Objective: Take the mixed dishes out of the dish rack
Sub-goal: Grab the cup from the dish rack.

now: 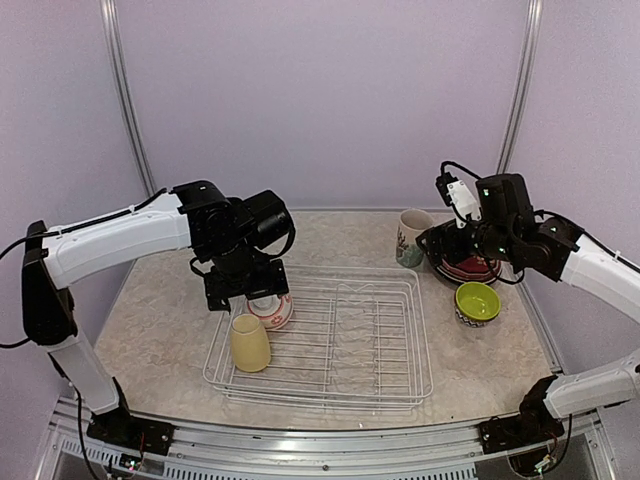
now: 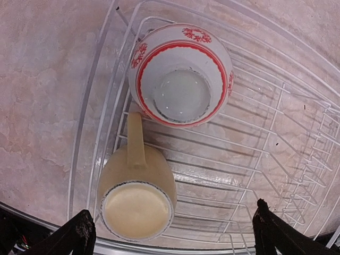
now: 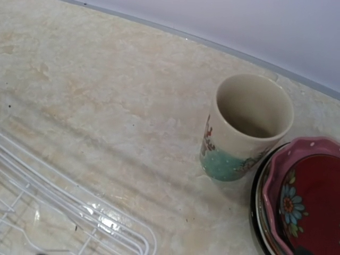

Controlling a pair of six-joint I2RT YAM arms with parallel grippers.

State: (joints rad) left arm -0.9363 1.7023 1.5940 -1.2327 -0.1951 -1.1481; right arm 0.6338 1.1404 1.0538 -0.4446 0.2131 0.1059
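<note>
Rack (image 1: 340, 340): we find the wire basket mid-table, with 2 dishes in its left end.
Mug (image 1: 250, 343): pale yellow, in the rack's near-left corner, handle toward the bowl.
Bowl (image 1: 271, 311): red-patterned, in the rack just behind the mug, its base facing the left wrist camera.
Left gripper (image 1: 248, 295): hangs over bowl and mug, fingers (image 2: 79, 234) spread wide, gripping nothing.
Right gripper (image 1: 445, 245): above the plates at far right; it stands wide open.
Cup (image 1: 410, 237): floral, upright on the table, touching the plates.
Plates (image 1: 475, 270): 1 stack outside the rack, maroon on top.
Green bowl (image 1: 477, 301): on the table, just before the plates.
</note>
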